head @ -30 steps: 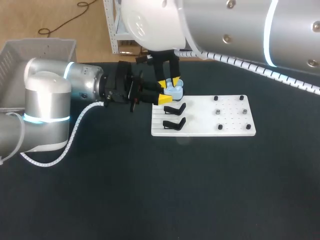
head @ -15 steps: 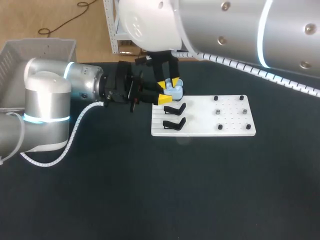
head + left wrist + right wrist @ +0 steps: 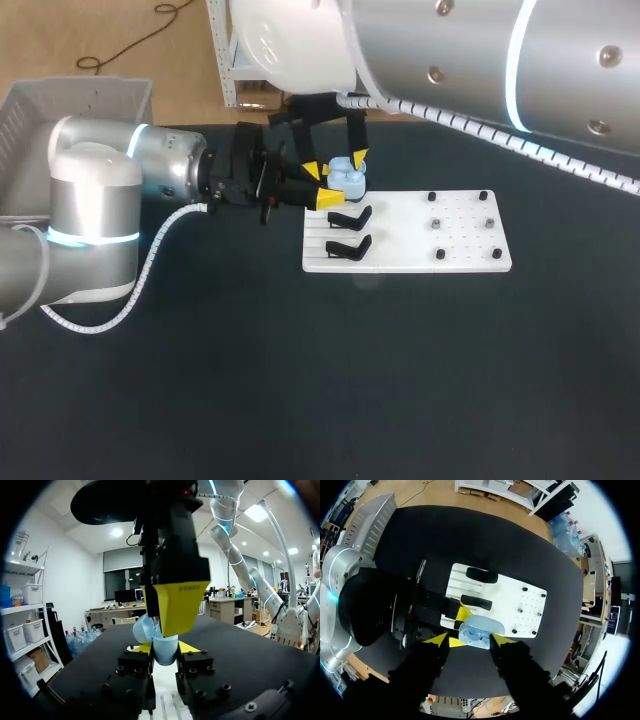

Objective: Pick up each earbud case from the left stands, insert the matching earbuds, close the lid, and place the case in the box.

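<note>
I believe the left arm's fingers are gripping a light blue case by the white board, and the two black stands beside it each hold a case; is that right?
Not quite: the head view shows both black stands empty. The left arm's fingers do grip the light blue case by the white board.

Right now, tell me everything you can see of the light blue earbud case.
The earbud case is small, rounded, pale blue, smooth like plastic, with its lid apparently open. The left gripper is shut on its lower part from two sides, holding it at the white board's far left corner. The right gripper hangs open above it, fingers either side.
</note>
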{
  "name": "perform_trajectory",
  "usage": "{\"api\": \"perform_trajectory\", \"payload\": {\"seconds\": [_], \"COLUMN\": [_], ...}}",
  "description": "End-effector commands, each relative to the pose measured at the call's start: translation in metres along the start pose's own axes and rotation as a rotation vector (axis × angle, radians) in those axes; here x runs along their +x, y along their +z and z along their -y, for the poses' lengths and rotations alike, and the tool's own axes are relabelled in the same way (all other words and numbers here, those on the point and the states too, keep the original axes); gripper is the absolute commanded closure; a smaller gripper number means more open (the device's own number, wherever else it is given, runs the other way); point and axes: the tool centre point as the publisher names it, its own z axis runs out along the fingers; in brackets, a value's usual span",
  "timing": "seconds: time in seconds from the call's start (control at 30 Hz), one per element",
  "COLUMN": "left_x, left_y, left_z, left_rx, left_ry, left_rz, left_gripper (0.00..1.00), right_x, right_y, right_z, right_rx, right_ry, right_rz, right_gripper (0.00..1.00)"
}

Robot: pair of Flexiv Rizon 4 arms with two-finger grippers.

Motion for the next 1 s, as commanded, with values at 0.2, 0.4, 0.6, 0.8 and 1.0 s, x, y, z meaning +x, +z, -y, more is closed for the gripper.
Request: {"api": "perform_trajectory", "payload": {"seconds": [0.2, 0.4, 0.6, 0.8, 1.0], "left_x": [0.000, 0.000, 0.000, 0.000, 0.000], "left_y": [0.000, 0.000, 0.000, 0.000, 0.000], "left_z": [0.002, 0.002, 0.002, 0.002, 0.002], "left_rx": [-0.006, -0.006, -0.006, -0.006, -0.006], "left_ry": [0.003, 0.003, 0.003, 0.003, 0.003], "left_rz": [0.000, 0.000, 0.000, 0.000, 0.000], "left_gripper": [1.00, 1.00, 1.00, 1.00, 1.00], "right_x": [0.003, -0.018, -0.032, -0.036, -0.033], "right_y": [-0.022, -0.021, -0.012, 0.003, 0.016], "right_z": [0.025, 0.062, 0.079, 0.080, 0.078], "right_rx": [-0.102, -0.186, -0.220, -0.230, -0.223], "right_ry": [0.087, 0.254, 0.332, 0.346, 0.338], "right_rz": [0.058, 0.165, 0.234, 0.247, 0.208], "right_gripper": [0.00, 0.00, 0.00, 0.00, 0.00]}}
